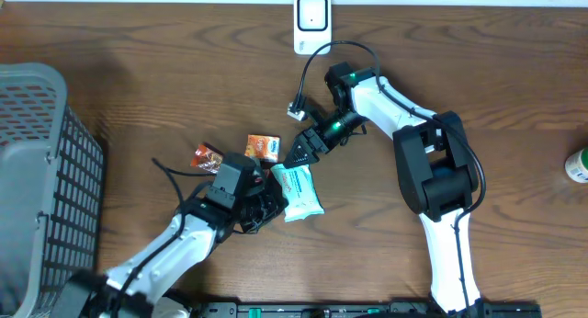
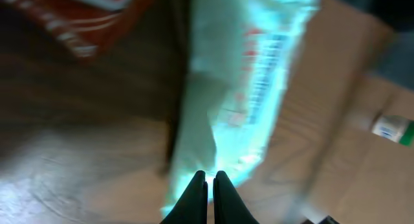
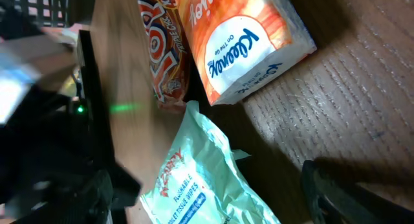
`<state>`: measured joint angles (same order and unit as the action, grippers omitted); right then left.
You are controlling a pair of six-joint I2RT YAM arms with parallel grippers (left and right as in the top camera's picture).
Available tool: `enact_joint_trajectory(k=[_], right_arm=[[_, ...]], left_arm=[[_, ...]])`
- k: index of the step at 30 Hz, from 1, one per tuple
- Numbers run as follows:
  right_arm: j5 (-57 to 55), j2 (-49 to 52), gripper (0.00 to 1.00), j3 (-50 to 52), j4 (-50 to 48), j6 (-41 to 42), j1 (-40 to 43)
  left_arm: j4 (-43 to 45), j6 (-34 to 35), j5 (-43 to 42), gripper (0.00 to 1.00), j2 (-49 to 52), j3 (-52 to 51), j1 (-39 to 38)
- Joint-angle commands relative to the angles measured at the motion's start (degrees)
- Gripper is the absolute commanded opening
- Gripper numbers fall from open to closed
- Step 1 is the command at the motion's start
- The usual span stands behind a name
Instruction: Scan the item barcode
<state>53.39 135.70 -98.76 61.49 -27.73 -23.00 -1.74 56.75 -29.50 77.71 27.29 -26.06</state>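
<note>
1. Progress: I judge the scan not yet done. The wipes pack (image 1: 301, 191) is held up off the counter (image 1: 184, 70) by the left pincer, and the white scanner (image 1: 312, 22) stands well beyond both pincers at the far edge. No barcode shows on the pack's upper face. What is left: carry the pack to the scanner and turn its code toward it.
2. Right arm: it reaches in from the near edge, elbow folded, forearm slanting down and inward, so the right pincer (image 1: 301, 155) hangs low just beyond the pack's far end. Its fingers stand wide apart and grip nothing; in the right wrist view the pack's top seam lies between them.
3. Left arm: it stretches low across the counter from the near left corner. The left pincer (image 2: 208, 180) has its fingers pressed together at the pack's near edge.
4. Wipes pack: mint green, directly ahead of the left pincer and just below the right one, between the two.
5. Kleenex pack (image 3: 249, 49): orange and white, just beyond the right pincer, apart from the wipes.
6. Snack packet (image 3: 165, 46): beside the Kleenex pack, touching or nearly so.
</note>
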Motion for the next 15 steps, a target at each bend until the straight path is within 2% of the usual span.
enact_joint_trajectory(k=[1,4,9,10,11,12,15], right_arm=[[-16.24,4.57,0.88,4.7,-0.44,-1.09,-0.61],[-16.81,4.57,0.66,6.51,-0.7,-2.86,-0.57],[-18.4,4.57,0.42,8.63,-1.51,-3.06,-0.57],[-18.4,4.57,0.28,9.01,-1.51,-3.28,-0.57],[-18.43,4.57,0.19,9.22,-1.55,-3.26,-0.57],[-18.4,4.57,0.03,9.38,-1.57,-3.23,-0.57],[-17.84,4.57,0.01,9.38,-1.44,-3.21,-0.72]], left_arm=[[0.15,0.61,-0.72,0.07,2.89,-0.2,-0.17],[0.2,0.59,-0.66,0.07,3.54,-0.2,-0.17],[0.59,0.63,1.11,0.07,3.52,-0.2,-0.17],[0.61,0.59,1.73,0.07,3.52,-0.2,-0.17],[0.66,0.59,1.81,0.07,3.52,-0.2,-0.15],[0.79,0.59,1.95,0.07,3.52,-0.2,-0.17],[0.79,0.59,2.62,0.07,3.52,-0.2,-0.15]])
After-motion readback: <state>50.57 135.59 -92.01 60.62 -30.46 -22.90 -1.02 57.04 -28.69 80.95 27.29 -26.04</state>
